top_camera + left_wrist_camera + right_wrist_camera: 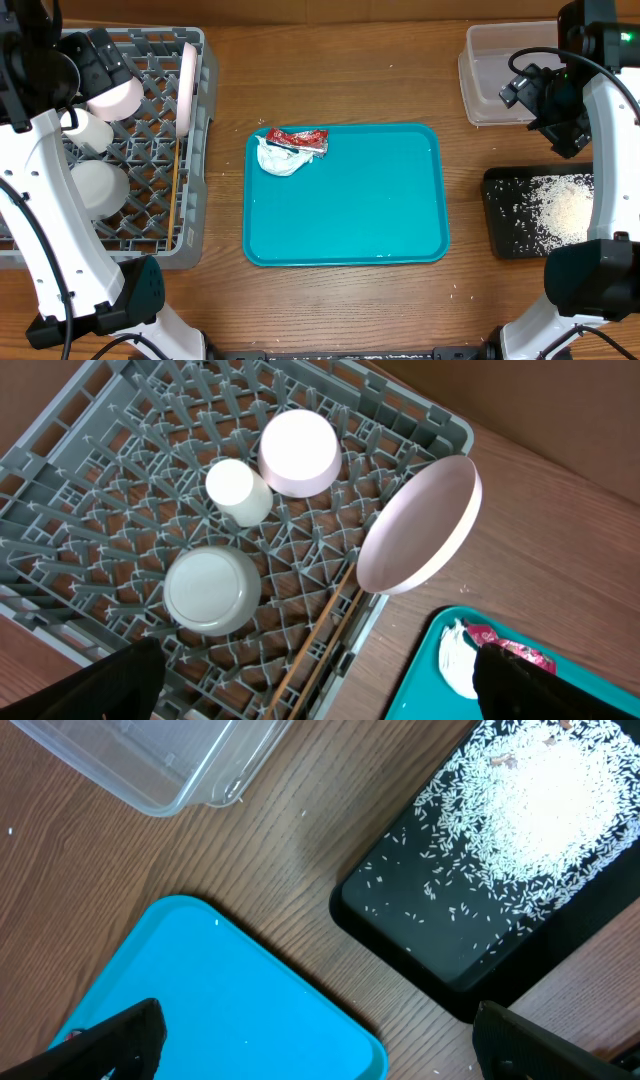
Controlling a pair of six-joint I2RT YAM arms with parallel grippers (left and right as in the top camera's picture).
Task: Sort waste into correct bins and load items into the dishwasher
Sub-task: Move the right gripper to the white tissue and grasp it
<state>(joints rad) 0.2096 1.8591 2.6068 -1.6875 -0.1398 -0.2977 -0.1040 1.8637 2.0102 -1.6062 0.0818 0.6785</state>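
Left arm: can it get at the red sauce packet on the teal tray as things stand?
Probably yes. The red sauce packet lies uncovered, touching the napkin, at the corner of the teal tray nearest the dish rack. The left gripper hangs open above that rack, right beside the tray.

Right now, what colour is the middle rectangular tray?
The rectangular plastic tray is teal, clearest overhead.

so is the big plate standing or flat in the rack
Standing on edge: overhead the plate shows only its thin rim in the rack.
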